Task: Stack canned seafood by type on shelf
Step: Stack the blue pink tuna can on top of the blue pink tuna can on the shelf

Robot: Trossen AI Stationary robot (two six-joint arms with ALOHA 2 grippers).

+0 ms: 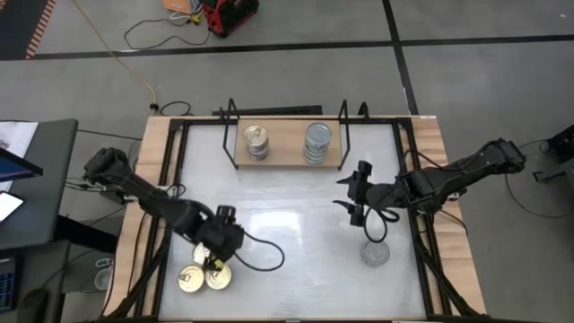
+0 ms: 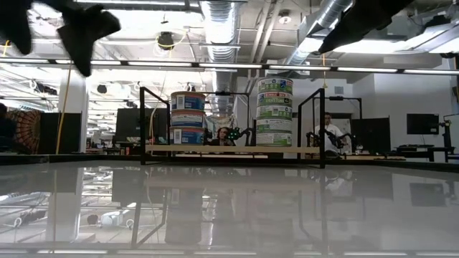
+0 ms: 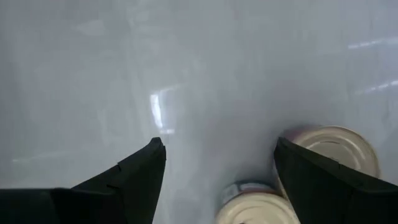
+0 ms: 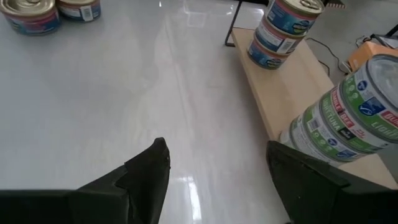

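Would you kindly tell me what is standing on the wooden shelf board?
On the light-wood shelf board: a stack of three blue-labelled tins and a taller stack of green-labelled tins. Lids below each top tin are covered.

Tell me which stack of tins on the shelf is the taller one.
The green-labelled stack with silver-grey lids, toward the right arm's end of the shelf. It stands four tins high; the blue-labelled, gold-lidded stack beside it has three.

tin labels (image 4: 348,118) printed, some wording legible
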